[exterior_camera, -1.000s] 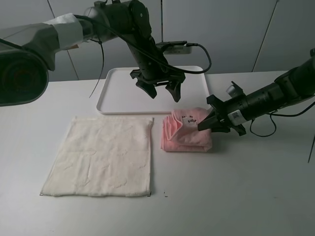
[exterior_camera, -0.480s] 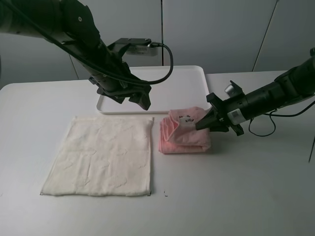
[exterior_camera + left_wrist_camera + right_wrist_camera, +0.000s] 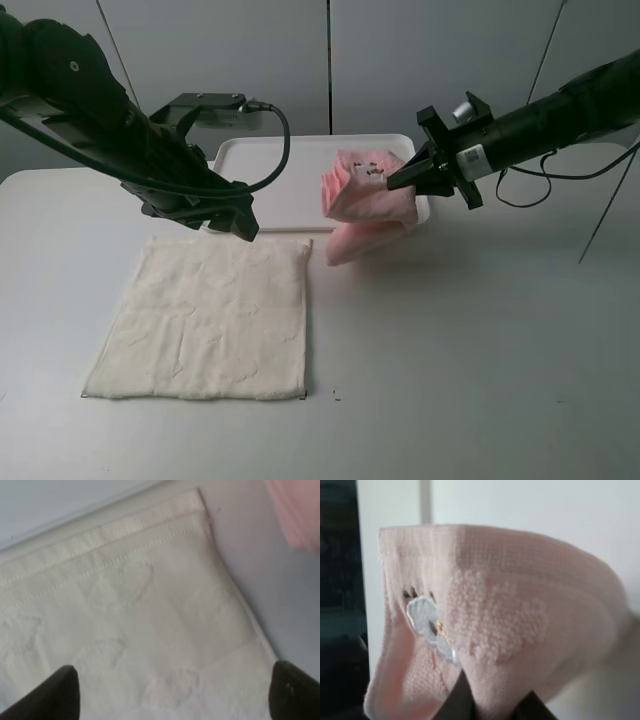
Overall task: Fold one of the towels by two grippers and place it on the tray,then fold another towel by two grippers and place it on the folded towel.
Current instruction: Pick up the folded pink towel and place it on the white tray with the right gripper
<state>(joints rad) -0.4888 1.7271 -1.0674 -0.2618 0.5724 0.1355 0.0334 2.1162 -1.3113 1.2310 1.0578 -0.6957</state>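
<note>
- The right gripper (image 3: 397, 182) is clamped on the pale pink towel (image 3: 362, 192), its jaws pinched together on the fabric near the folded bundle's upper edge.
- The right wrist view shows the dark fingertips (image 3: 461, 696) biting into the pink terry, with a small embroidered flower (image 3: 427, 622) on the cloth just beside them.
- The pink towel is lifted off the table (image 3: 480, 380). It hangs in front of the near right corner of the white tray (image 3: 285, 178), and its lower end droops toward the tabletop just outside the rim. Whether that end touches the table cannot be told.
- The towel is not lying in the tray; the part of the tray floor in view is bare white plastic.
- The left gripper (image 3: 233, 218) has its 2 jaws spread wide and grips nothing. It hovers above the far right corner of the cream towel (image 3: 205, 320).
- The cream towel lies flat and unfolded on the table, just in front of the tray and left of the pink towel.
</note>
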